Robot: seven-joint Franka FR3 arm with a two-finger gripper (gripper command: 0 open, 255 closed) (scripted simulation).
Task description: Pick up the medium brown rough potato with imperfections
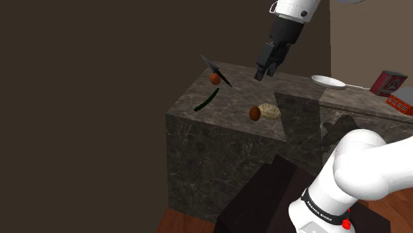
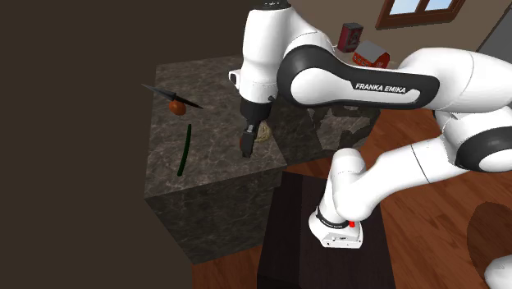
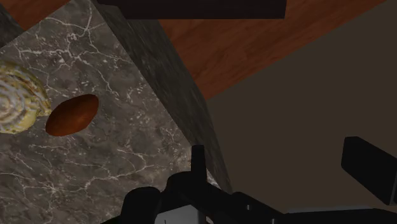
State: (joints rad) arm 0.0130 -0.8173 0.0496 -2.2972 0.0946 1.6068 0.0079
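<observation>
A brown oval potato (image 1: 255, 113) lies near the front edge of the dark marble counter (image 1: 218, 142), touching a beige ridged lump (image 1: 270, 111). From the wrist, the potato (image 3: 71, 114) lies beside that lump (image 3: 18, 97), off to the side of the fingers and close to the counter's edge. My black gripper (image 1: 263, 73) hangs open above the counter, behind and above the potato, holding nothing. In the wrist view the gripper (image 3: 280, 154) has its fingers well apart. In the second exterior view the gripper (image 2: 248, 146) covers the potato's spot, and the lump (image 2: 263, 132) peeks out beside it.
A black knife (image 1: 217, 71) rests tilted over a reddish-brown ball (image 1: 215, 79) at the counter's back. A green cucumber (image 1: 206, 100) lies near it. A white ladle (image 1: 329, 81) and a red box (image 1: 388, 83) sit on the adjoining counter. The dark stand (image 1: 265, 198) is below.
</observation>
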